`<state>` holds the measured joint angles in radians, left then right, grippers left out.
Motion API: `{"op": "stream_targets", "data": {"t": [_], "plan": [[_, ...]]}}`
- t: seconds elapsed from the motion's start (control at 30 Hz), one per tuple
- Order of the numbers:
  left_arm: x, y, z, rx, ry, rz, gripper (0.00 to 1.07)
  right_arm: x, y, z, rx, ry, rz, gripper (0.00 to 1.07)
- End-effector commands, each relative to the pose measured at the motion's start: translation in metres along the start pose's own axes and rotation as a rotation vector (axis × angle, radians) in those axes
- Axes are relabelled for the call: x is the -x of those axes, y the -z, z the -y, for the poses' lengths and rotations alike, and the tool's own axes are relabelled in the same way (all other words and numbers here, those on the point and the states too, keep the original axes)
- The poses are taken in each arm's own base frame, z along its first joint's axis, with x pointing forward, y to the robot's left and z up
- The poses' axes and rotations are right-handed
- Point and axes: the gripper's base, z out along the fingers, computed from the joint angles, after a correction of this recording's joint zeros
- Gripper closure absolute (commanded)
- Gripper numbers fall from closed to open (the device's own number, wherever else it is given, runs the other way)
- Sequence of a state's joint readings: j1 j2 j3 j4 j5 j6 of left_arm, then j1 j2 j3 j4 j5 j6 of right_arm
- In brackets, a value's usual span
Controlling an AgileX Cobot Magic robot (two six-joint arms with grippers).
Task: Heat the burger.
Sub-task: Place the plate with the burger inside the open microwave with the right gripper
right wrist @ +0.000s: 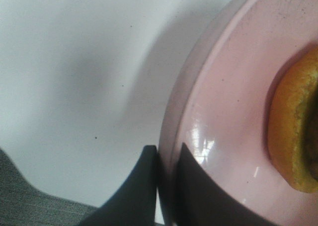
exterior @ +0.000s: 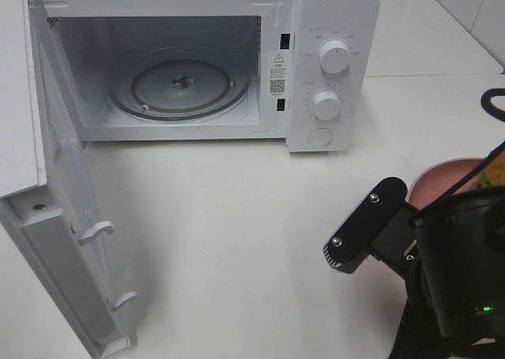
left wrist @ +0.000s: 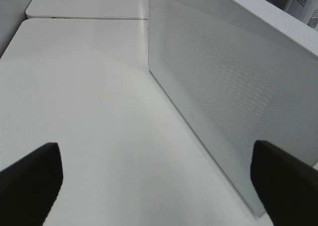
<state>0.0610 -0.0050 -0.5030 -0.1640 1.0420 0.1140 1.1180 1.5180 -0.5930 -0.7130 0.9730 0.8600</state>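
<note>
R gripper [right wrist: 158, 186] is clamping the pink plate [right wrist: 223, 116] by its rim. The burger [right wrist: 293, 136] is sitting on it, front-right of the microwave [exterior: 316, 59] (mostly hidden, so axis and facing unclear). L gripper [left wrist: 154, 181] is hanging w/ jaws spread wide.

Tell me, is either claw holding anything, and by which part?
The right gripper pinches the pink plate by its rim. The left gripper is open and empty.

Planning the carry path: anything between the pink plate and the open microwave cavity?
Nothing. The exterior high view shows only bare white table between the plate and the microwave cavity; its door stands open aside.
</note>
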Motion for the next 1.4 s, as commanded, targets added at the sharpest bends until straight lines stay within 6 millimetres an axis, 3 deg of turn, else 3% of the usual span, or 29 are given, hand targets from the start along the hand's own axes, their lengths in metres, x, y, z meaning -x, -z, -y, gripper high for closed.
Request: {"op": "stream_targets", "data": {"t": [0.03, 0.93, 1.4], "plan": [[0.000, 0.001, 0.001, -0.004, 0.006, 0.012, 0.09, 0.000, 0.005, 0.003, -0.088, 0.080, 0.041, 1.07], [0.000, 0.001, 0.001, -0.004, 0.006, 0.012, 0.09, 0.027, 0.017, -0.011, -0.097, 0.441, 0.379, 1.06], [0.000, 0.001, 0.001, -0.004, 0.006, 0.012, 0.09, 0.031, 0.019, -0.016, -0.100, 0.656, 0.441, 1.05]]}}
